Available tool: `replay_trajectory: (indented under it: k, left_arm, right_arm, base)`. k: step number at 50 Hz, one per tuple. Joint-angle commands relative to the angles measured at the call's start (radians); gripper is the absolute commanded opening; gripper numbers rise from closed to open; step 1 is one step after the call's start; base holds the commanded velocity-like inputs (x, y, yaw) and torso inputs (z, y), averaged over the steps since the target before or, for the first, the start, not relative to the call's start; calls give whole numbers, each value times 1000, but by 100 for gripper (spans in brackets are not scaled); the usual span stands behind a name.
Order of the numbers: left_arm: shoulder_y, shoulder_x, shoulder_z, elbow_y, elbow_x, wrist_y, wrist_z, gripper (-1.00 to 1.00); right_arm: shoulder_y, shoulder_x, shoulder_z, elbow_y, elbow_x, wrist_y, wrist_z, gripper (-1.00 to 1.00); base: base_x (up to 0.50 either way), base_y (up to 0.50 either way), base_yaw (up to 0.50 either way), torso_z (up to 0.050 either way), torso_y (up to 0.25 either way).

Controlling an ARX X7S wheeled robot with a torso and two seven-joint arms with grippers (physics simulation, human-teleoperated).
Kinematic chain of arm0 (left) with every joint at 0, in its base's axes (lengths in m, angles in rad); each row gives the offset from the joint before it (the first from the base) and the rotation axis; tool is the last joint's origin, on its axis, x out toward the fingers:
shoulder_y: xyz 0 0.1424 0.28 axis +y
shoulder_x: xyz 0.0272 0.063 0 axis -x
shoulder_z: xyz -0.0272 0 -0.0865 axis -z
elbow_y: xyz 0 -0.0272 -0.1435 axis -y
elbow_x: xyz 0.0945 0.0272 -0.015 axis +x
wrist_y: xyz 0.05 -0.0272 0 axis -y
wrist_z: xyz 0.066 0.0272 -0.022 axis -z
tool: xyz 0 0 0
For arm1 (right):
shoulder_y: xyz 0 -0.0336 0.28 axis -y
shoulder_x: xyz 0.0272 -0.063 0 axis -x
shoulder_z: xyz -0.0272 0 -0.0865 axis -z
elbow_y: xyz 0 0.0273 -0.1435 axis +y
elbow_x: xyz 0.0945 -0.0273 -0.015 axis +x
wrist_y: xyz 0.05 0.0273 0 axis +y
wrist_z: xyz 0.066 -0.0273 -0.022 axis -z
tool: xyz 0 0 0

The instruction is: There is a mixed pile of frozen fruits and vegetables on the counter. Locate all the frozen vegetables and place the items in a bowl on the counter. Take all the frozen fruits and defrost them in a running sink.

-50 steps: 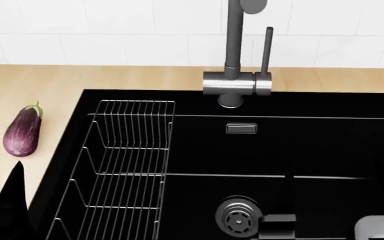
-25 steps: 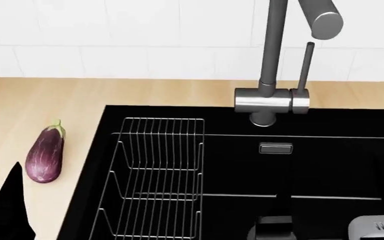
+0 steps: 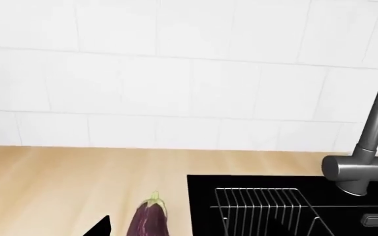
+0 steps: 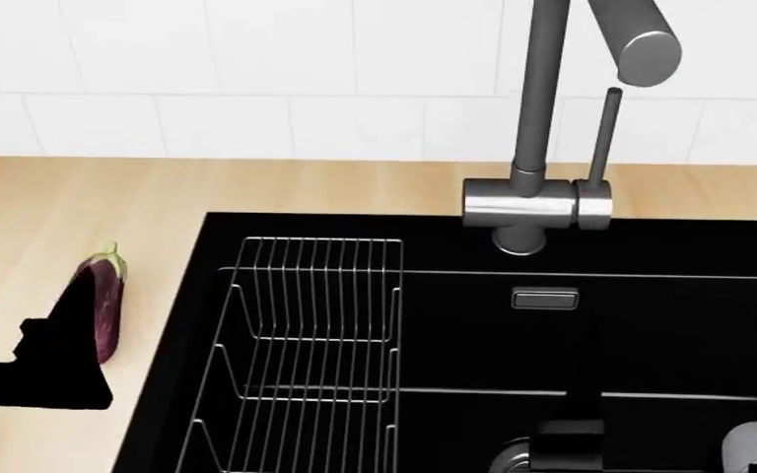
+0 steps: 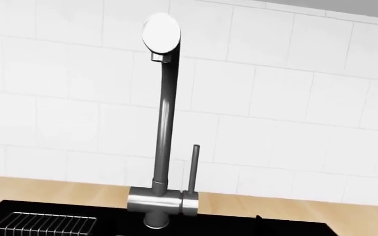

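You are reaching for the eggplant (image 4: pixel 105 296) at the middle left of the head view with the left gripper (image 4: pixel 50 365), its opening hidden, so next close on it for the bowl.

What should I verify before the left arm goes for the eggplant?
1. Eggplant lies on the counter, left of the sink: ok.
2. Eggplant visible to the head camera: ok, though the left arm covers its lower side.
3. Left gripper state: cannot tell, only a dark corner shows in the left wrist view.
4. Bowl to drop it in: not ok, in no view.
5. Water from the faucet: off, the spout's end is in the head view and no stream shows.
6. Right gripper: cannot tell, only a grey part at the head view's lower right edge.
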Motion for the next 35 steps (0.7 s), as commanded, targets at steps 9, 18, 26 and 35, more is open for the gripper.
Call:
replay_trajectory:
  k: [9,18,26,35]
  left_arm:
    - [-215,24,168,-278,109,-22,67,100]
    - [-198,16,231,-397,189,51,113,100]
    - [-173,23,269,-490,239,117,147,100]
    - [-161,29,294,-560,269,163,173,100]
  right_arm:
    - [6,-20,6,11,2,12,-18,100]
    - [6,-23,0,17,8,12,-17,100]
    - [10,-22,-8,24,9,14,-19,100]
    - [9,-21,-15,25,10,16,-19,100]
  base:
    - [0,0,0,0,0]
    - [0,0,0,0,0]
    - [0,0,0,0,0]
    - [0,0,0,0,0]
